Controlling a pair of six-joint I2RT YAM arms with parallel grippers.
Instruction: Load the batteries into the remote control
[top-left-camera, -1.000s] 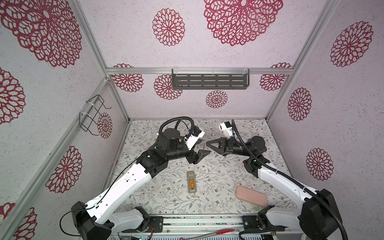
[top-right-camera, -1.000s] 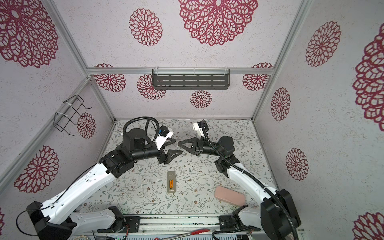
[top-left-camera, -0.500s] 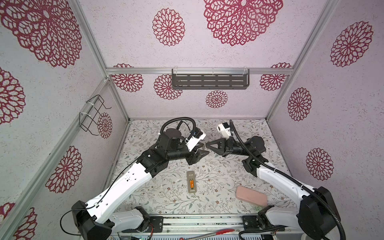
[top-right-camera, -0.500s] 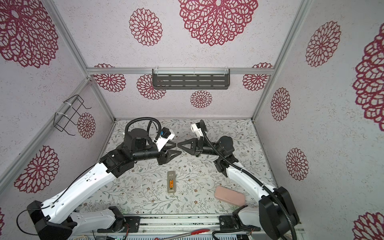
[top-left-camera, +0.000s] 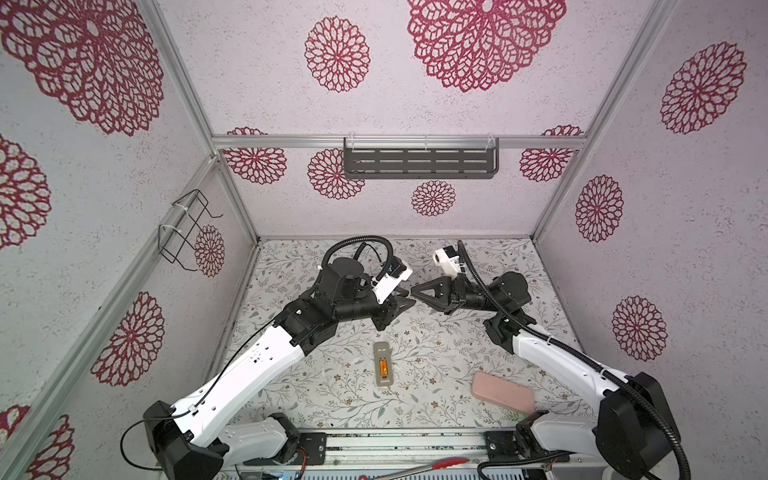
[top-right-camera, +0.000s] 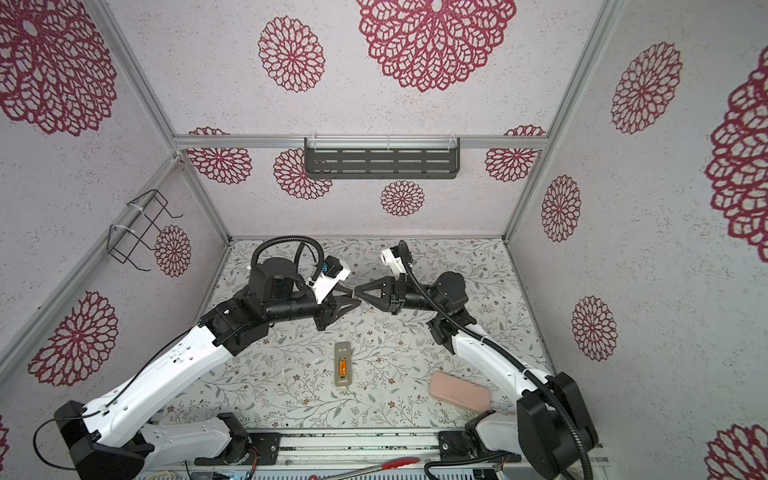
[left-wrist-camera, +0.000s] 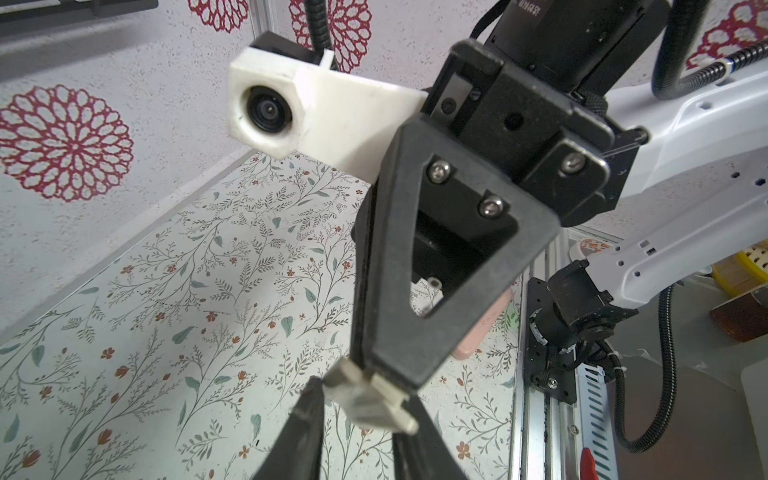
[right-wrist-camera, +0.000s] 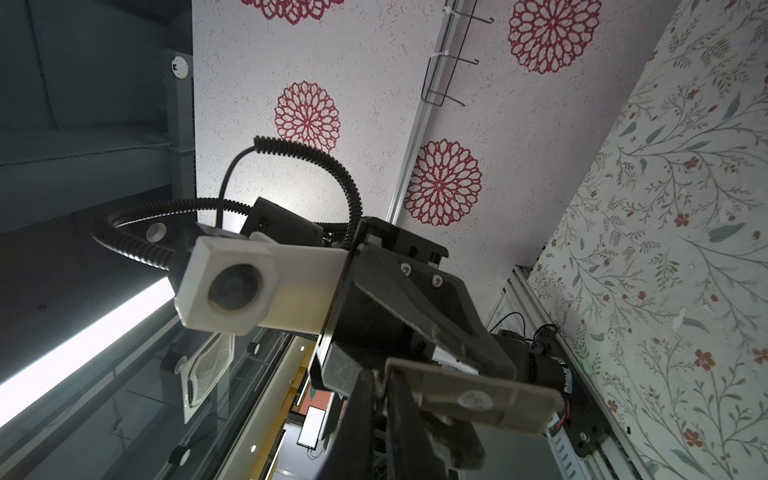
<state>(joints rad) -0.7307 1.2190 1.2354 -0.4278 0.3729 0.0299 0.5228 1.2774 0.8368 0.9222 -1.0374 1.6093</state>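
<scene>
batteries (top-left-camera: 384, 368) in remote control (top-left-camera: 381, 351): orange speck, too tiny to count | pink pad (left-wrist-camera: 471, 347): mostly behind right gripper (left-wrist-camera: 365, 362) in left wrist view | red-handled tool (top-left-camera: 448, 462): chopped off by bottom edge | right gripper's pinch on battery cover (right-wrist-camera: 478, 400): can't tell

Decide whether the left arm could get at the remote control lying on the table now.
Probably not yet. The remote control lies unobstructed, but the left gripper is in mid-air with its fingers closing on a small beige cover, so it is occupied.
</scene>
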